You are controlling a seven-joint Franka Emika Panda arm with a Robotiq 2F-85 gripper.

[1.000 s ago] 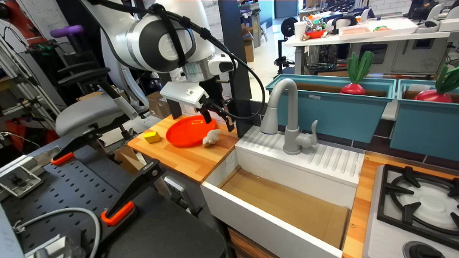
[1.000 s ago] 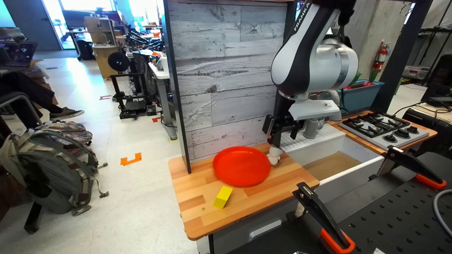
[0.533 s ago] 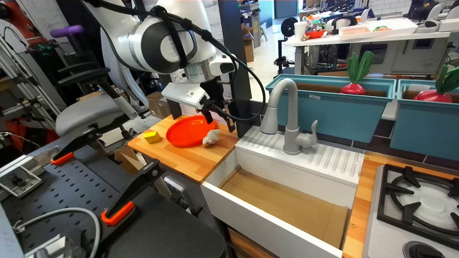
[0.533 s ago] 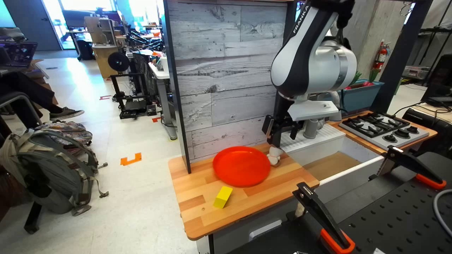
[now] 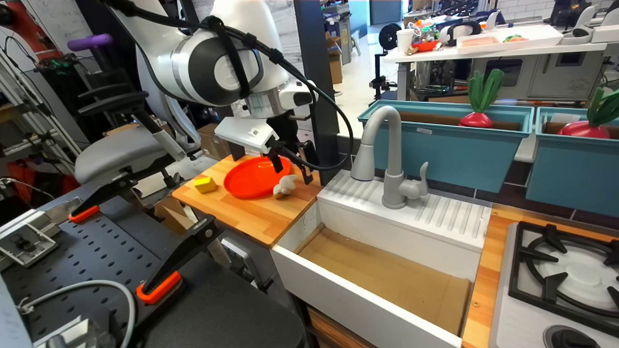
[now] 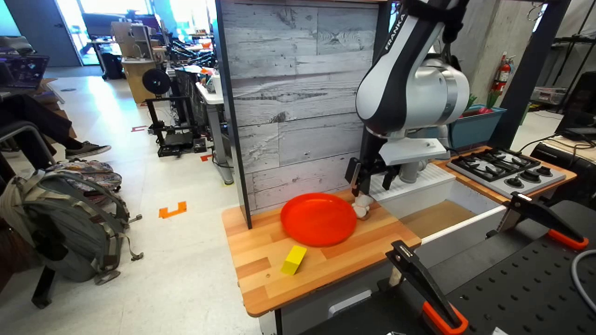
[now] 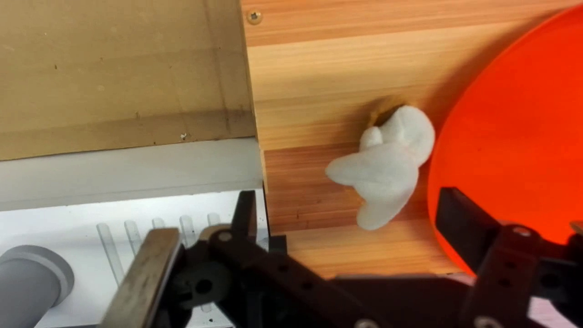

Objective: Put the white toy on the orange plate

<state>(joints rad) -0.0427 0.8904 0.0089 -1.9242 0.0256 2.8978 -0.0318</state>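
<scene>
The white toy, lumpy and off-white, lies on the wooden counter right beside the orange plate's rim. It shows in both exterior views [image 5: 286, 184] [image 6: 362, 206] and in the wrist view [image 7: 387, 168]. The round orange plate [image 5: 251, 181] [image 6: 319, 221] lies on the same counter; the wrist view cuts off part of it [image 7: 510, 136]. My gripper [image 5: 293, 173] [image 6: 371, 187] is open and empty, pointing down above the toy. In the wrist view the fingers [image 7: 348, 200] stand wide apart, one over the sink ledge, one over the plate's edge. The toy shows ahead of the gap between them.
A yellow block [image 5: 205, 184] [image 6: 294, 260] lies on the counter near the plate. The sink [image 5: 377, 275] and grey faucet [image 5: 392, 159] adjoin the counter; the faucet also shows in the wrist view [image 7: 32, 282]. A wood-look wall panel [image 6: 302, 93] stands behind the plate.
My gripper has moved down a little towards the counter in the last half second, after hardly moving before. It stays open. The toy and plate have not moved.
</scene>
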